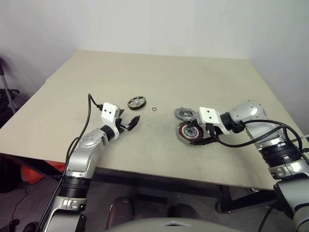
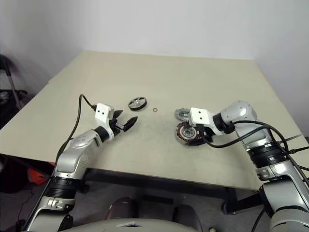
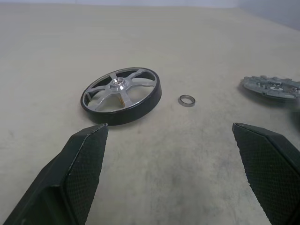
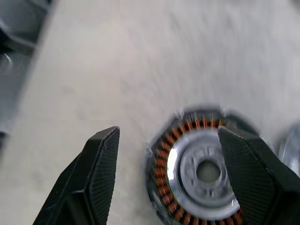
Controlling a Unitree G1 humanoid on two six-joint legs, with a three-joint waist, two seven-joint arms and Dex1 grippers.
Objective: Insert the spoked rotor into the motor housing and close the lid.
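The left gripper [image 1: 131, 123] hangs low over the near left part of the table [image 1: 159, 72], at the end of a bent silver arm, and it points toward the middle. Its two black fingers [image 3: 84, 159] are wedge-shaped with a fine dotted texture, and they stand wide apart with nothing between them.

The right gripper [image 4: 168, 159] comes in from the right side and tilts downward over the motor housing [image 1: 189, 132]. Its fingers are spread and they grasp nothing; one finger covers a part of the housing rim in the right wrist view. The housing is a round shallow metal cup with a ring of copper-brown windings and a shiny hub with a hole in the centre. It lies flat near the front edge of the table.

Just behind the housing lies the lid [image 1: 183, 113], a grey metal disc with a notched edge. I cannot tell if the two touch.

The spoked rotor [image 3: 121, 94] lies flat beyond the left gripper, a dark wheel with silvery spokes and hub. Near it, toward the lid, lies a small thin metal ring [image 3: 186, 100].

The table is a matte beige board with a little dirt. Its far half is open, up to the white wall [image 1: 159, 24].
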